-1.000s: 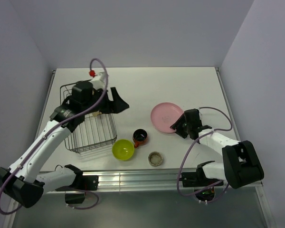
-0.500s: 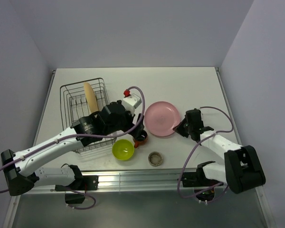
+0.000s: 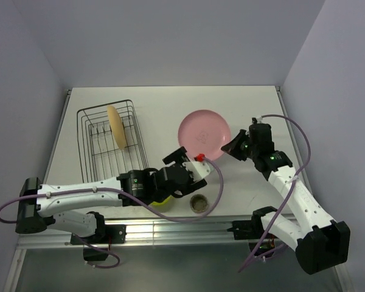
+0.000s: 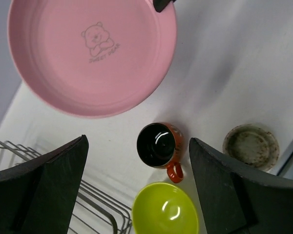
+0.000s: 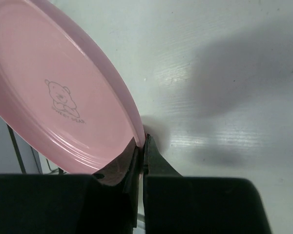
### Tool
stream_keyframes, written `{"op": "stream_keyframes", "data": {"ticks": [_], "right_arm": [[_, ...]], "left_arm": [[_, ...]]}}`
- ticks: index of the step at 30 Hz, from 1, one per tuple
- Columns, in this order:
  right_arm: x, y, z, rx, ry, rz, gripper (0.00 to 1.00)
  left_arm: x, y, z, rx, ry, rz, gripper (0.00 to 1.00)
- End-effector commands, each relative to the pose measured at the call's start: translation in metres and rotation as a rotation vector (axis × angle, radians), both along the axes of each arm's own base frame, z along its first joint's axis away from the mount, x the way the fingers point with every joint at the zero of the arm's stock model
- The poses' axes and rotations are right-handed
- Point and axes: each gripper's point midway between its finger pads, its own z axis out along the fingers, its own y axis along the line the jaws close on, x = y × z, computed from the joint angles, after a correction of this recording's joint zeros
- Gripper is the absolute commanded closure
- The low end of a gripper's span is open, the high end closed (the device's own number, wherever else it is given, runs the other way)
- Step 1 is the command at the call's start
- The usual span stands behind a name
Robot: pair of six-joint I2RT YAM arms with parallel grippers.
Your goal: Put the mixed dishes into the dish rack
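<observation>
The black wire dish rack (image 3: pixel 106 159) stands at the left with the yellow-orange plate (image 3: pixel 116 126) upright in it. My right gripper (image 3: pixel 232 149) is shut on the rim of the pink plate (image 3: pixel 204 134) and holds it tilted above the table; the wrist view shows the jaws (image 5: pixel 142 146) pinching the plate (image 5: pixel 63 87). My left gripper (image 3: pixel 185 170) is open and empty above the red-orange mug (image 4: pixel 158 145) and lime-green bowl (image 4: pixel 166 212). The grey-beige cup (image 3: pixel 199 203) sits near the front edge. In the top view the left arm hides the mug.
The left wrist view shows the pink plate (image 4: pixel 93 53) overhead, the cup (image 4: pixel 251 146) at right and rack wires (image 4: pixel 95 204) at lower left. A metal rail (image 3: pixel 170 228) runs along the table's near edge. Grey walls close in the table.
My left gripper let go of the yellow-orange plate in the rack and swung right and forward over the mug and bowl. My right gripper lifted and tilted the pink plate.
</observation>
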Motion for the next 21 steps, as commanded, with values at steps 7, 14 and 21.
{"op": "stream_keyframes", "data": {"ticks": [7, 14, 21], "right_arm": [[-0.022, 0.019, 0.038, 0.018, -0.032, 0.158, 1.0], [-0.035, 0.028, 0.056, 0.043, -0.064, 0.191, 1.0], [-0.052, 0.044, 0.073, 0.074, -0.092, 0.238, 1.0]], "left_arm": [[0.004, -0.024, 0.008, 0.227, -0.295, 0.027, 0.09], [0.008, -0.033, -0.008, 0.322, -0.31, 0.031, 0.08], [0.018, -0.035, -0.025, 0.406, -0.307, 0.057, 0.08]]}}
